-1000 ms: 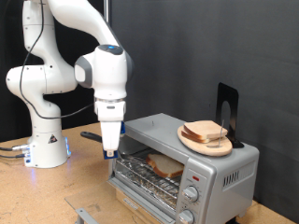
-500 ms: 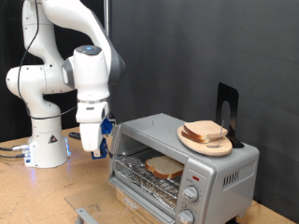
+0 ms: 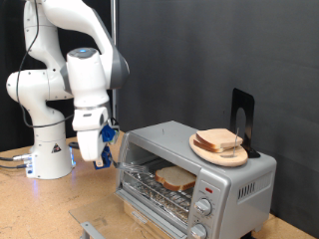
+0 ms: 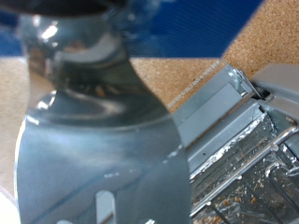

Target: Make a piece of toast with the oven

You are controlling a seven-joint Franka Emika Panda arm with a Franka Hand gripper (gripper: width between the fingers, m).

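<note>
Exterior view, read from its left: the white arm is seen rising from its base, folded at the elbow, with the forearm hanging almost straight down and slightly tilted. The gripper (image 3: 97,151) is found at the lower end, beside the oven's left wall and just clear of it, at about the height of the oven top. A metal spatula (image 4: 103,140) is shown filling the wrist view, its slotted blade running out sideways from the fingers; it is judged to be clamped in the fingers, though the fingertips themselves are hidden, so the closure cannot be told with certainty.

To the right of the gripper and somewhat lower, the oven (image 3: 231,181) is noted with its front open. The piece of toast (image 3: 175,178) is observed lying flat on the wire rack inside, well within the cavity. The slice therefore lies to the right of the tool.

Further right, on the oven top, a wooden plate (image 3: 202,149) carrying stacked slices (image 3: 221,141) is recorded.
</note>
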